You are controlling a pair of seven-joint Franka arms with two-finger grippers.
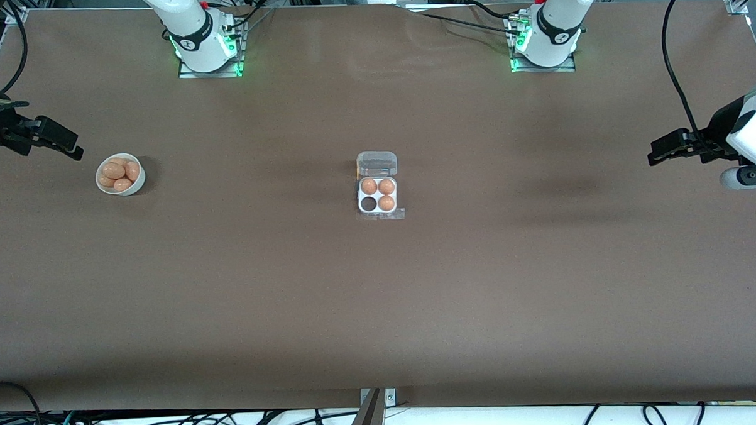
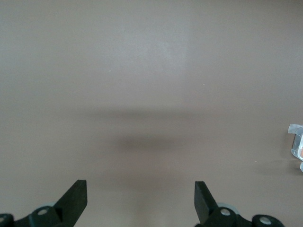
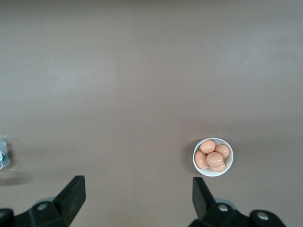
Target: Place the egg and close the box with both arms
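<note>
The box [image 1: 378,195] lies open at the table's middle, its clear lid [image 1: 377,163] folded back toward the robots' bases. Three orange-brown eggs fill three cells; one cell [image 1: 369,204] is dark and empty. Several more eggs [image 1: 119,174] lie in a round white bowl [image 1: 103,188] toward the right arm's end. My right gripper [image 1: 67,148] is open and empty, in the air beside the bowl at the table's end. The bowl also shows in the right wrist view [image 3: 213,172]. My left gripper [image 1: 659,152] is open and empty over the table's left-arm end. A bit of the box shows in the left wrist view [image 2: 297,144].
Both arm bases [image 1: 205,39] [image 1: 548,33] stand on the table's edge farthest from the front camera. Cables [image 1: 672,70] hang over the left arm's end. Bare brown tabletop [image 1: 381,313] spreads around the box and bowl.
</note>
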